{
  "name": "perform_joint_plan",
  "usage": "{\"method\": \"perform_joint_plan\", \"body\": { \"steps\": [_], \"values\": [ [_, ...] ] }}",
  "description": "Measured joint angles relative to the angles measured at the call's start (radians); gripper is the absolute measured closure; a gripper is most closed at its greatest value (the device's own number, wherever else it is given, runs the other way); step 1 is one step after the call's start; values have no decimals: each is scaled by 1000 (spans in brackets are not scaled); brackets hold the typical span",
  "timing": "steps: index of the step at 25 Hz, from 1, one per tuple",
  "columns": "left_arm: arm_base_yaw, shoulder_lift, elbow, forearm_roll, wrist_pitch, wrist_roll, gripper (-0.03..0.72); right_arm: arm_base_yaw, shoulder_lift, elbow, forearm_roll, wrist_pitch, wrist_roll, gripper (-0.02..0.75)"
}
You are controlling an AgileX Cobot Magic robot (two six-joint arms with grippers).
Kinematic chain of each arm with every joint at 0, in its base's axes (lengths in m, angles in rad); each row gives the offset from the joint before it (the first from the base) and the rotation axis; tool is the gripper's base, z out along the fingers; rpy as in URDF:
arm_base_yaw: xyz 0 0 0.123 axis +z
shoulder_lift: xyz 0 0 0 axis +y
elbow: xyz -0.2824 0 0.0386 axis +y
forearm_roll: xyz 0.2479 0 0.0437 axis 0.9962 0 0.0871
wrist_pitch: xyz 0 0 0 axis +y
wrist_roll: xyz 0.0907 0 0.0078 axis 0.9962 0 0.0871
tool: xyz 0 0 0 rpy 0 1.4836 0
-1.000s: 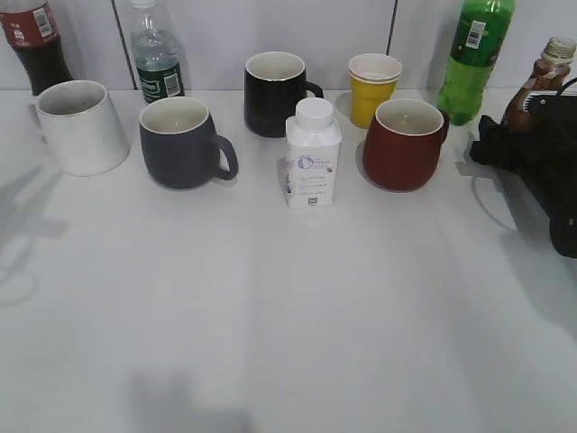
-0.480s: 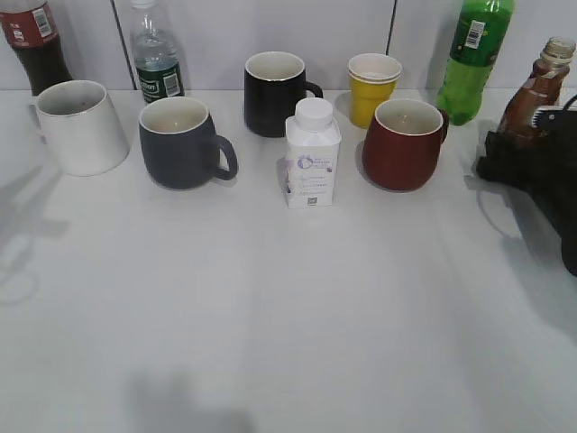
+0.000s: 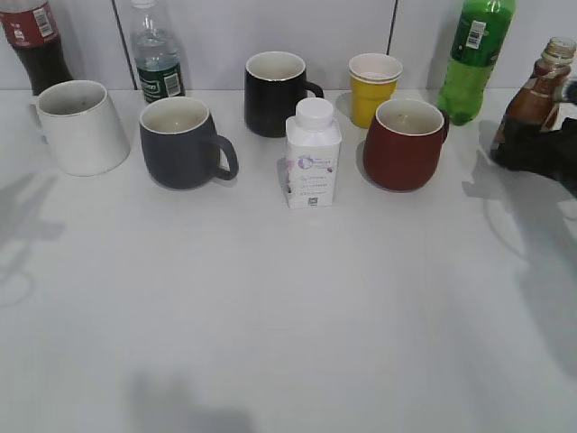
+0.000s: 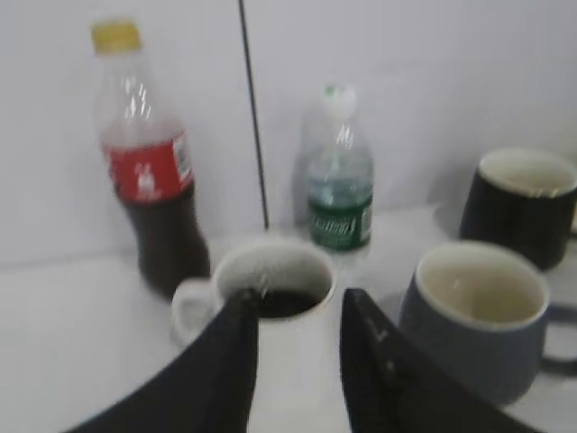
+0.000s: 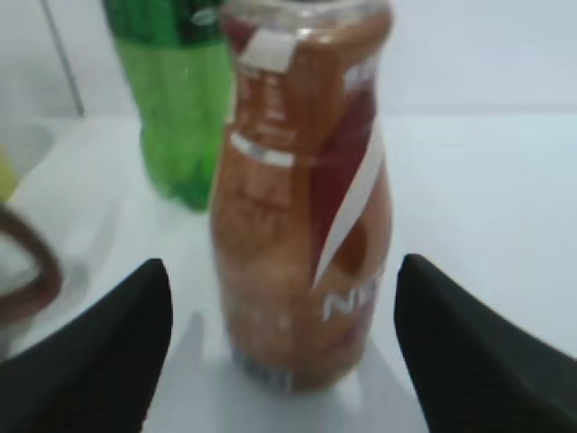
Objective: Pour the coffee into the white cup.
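White tabletop (image 3: pixel 297 298) is backed by a pale panelled wall with dark seams. Along the back edge a cola bottle (image 3: pixel 34 41), a water bottle (image 3: pixel 155 50), a black mug (image 3: pixel 275 93), a yellow paper cup (image 3: pixel 373 86) and a green bottle (image 3: pixel 475 56) are lined up. In front of them stand a grey mug (image 3: pixel 185 142), a small white carton (image 3: pixel 313 153) and a red mug (image 3: pixel 406 142).

The coffee bottle (image 5: pixel 302 194) is placed at the far right of the table, upright and apparently uncapped. The right gripper (image 5: pixel 279 338) is spread wide, with one finger on each side of the bottle and nothing gripped yet. Closure is best made on the lower body, squarely, so that the bottle is not tipped or spilled.

The white cup (image 3: pixel 81 126) is located at the far left, well apart from the bottle. The left gripper (image 4: pixel 293 361) is held part open high above the table and well short of this cup, empty. The row of mugs is judged an obstacle; carriage across should be kept level.
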Motion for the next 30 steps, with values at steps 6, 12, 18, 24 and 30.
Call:
{"method": "perform_joint_plan", "body": {
  "steps": [6, 12, 18, 24, 30],
  "values": [
    [0, 0, -80, -56, 377, -6, 398, 0, -200, -1, -43, 448, 0, 143],
    [0, 0, -108, -167, 713, -1, 353, 0, -353, -71, -53, 1022, 0, 146],
    [0, -1, -109, -323, 952, 148, 297, 0, -441, -152, -61, 1376, -2, 147],
    [0, -1, -139, -537, 1209, 317, 284, 0, -538, -166, -60, 1549, -18, 147],
    [0, -54, -179, -575, 1412, 328, 284, 0, -678, -166, -59, 1670, -33, 147]
  ]
}}
